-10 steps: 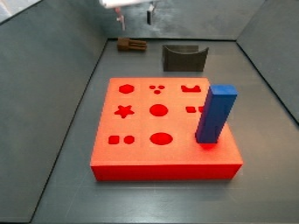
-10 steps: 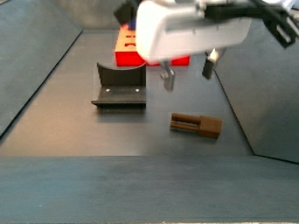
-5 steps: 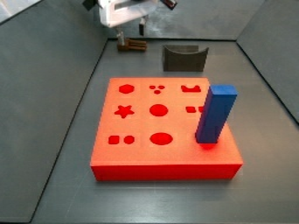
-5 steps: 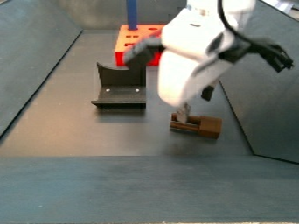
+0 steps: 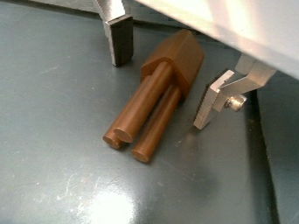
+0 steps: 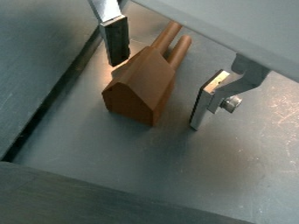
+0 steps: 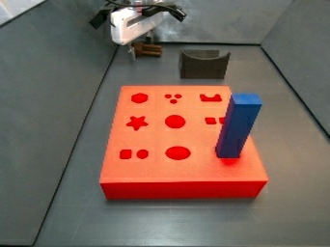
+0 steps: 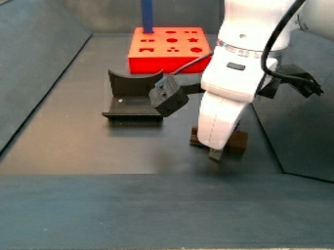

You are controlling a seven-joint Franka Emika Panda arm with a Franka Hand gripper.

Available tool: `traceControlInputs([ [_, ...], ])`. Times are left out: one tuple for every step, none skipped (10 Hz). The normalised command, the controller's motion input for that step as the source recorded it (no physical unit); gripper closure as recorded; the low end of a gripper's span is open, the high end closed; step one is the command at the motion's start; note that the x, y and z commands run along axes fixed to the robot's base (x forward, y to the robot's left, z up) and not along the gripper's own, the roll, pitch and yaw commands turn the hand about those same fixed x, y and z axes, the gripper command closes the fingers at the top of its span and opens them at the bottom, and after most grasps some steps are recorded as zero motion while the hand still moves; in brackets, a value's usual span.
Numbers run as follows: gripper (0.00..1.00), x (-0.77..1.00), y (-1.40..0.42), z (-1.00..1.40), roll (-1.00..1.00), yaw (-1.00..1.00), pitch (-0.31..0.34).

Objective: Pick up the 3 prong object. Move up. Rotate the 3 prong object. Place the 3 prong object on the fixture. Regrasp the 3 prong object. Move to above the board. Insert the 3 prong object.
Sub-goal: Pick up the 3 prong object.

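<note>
The gripper has come down from above to straddle the 3 prong object lying on the floor beside the fixture — fingers spread on either side, not yet touching — so the pick-up now seems to need only the squeeze.

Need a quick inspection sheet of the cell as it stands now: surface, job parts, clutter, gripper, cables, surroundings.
Surface: grey floor, bare around the parts.
3 prong object: lying flat on the floor between the fingers, not lifted.
Fixture: on the floor, nothing in it.
Board: flat, holes facing up.
Clutter: blue block upright on the board.
Gripper: low over the object, open, a finger on each side.
Cables: dark cables along the arm.
Surroundings: grey walls.
</note>
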Motion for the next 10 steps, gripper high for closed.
traceControlInputs([
  [0.0,0.0,0.0,0.0,0.01,0.0,0.0],
  [0.0,0.0,0.0,0.0,0.0,0.0,0.0],
  [1.0,0.0,0.0,0.0,0.0,0.0,0.0],
  [1.0,0.0,0.0,0.0,0.0,0.0,0.0],
  [1.0,0.0,0.0,0.0,0.0,0.0,0.0],
  [1.0,0.0,0.0,0.0,0.0,0.0,0.0],
  [1.0,0.0,0.0,0.0,0.0,0.0,0.0],
  [1.0,0.0,0.0,0.0,0.0,0.0,0.0],
  [1.0,0.0,0.0,0.0,0.0,0.0,0.0],
  [1.0,0.0,0.0,0.0,0.0,0.0,0.0],
])
